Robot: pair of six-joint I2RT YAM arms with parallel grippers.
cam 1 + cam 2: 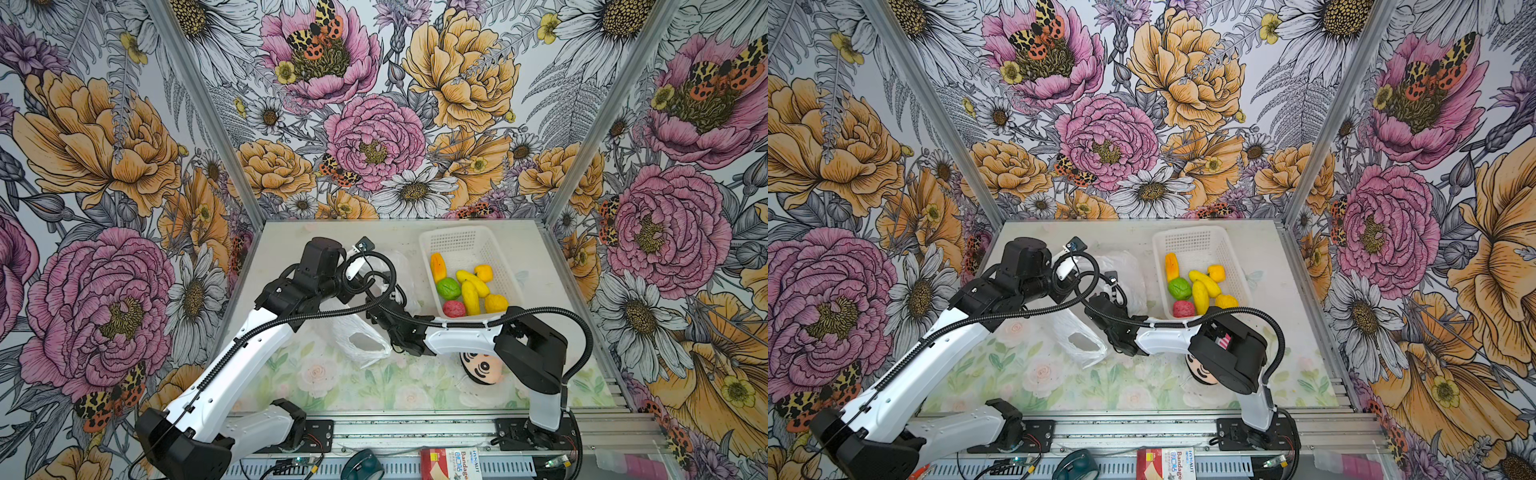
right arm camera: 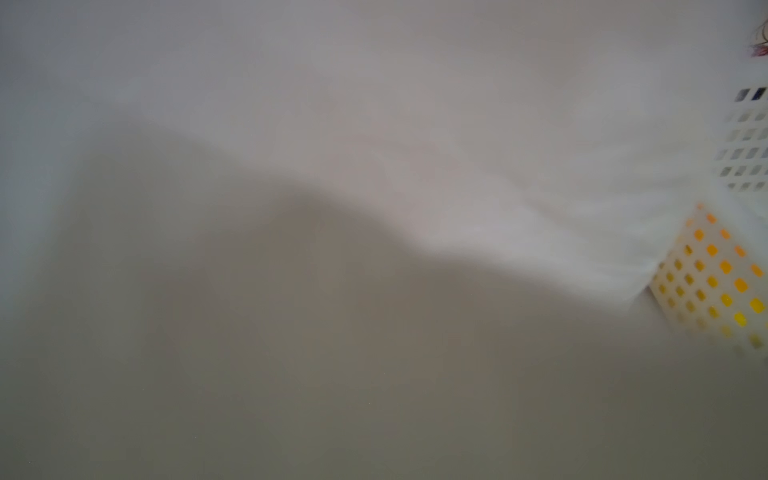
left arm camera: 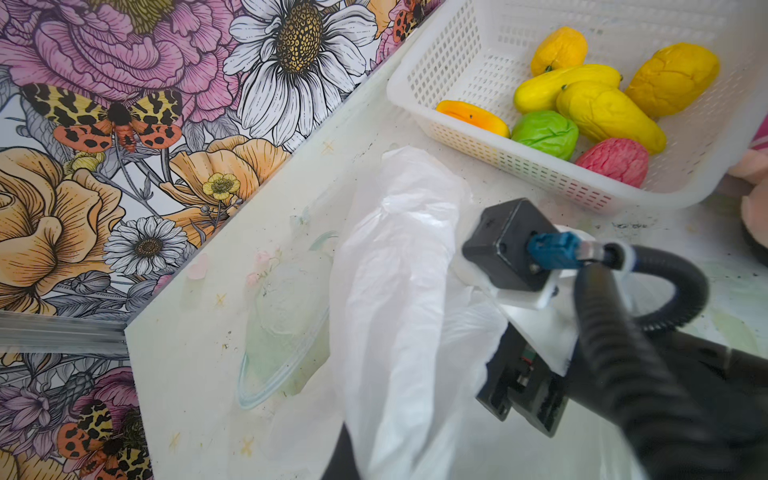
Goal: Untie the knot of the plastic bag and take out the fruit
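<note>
closest to the front the plush doll (image 1: 484, 368) lies on the surface (image 1: 324, 386), with my right arm (image 1: 457, 338) crossing right over it. just past that is the plastic bag (image 1: 362, 341), crumpled on the surface, one handle loop gaping open toward the front. my left jaws are clamped tight, and in the left wrist view the bag's film runs straight into them. my right jaws are buried in the film and that wrist cam is white blur, they stand wide open but can't tell whether they've got anything. furthest back on the right, just beside the bag, the fruit (image 1: 470, 297) sits in the white basket (image 1: 455, 241): I count seven, four yellow, one orange, one green, one pink-red
</note>
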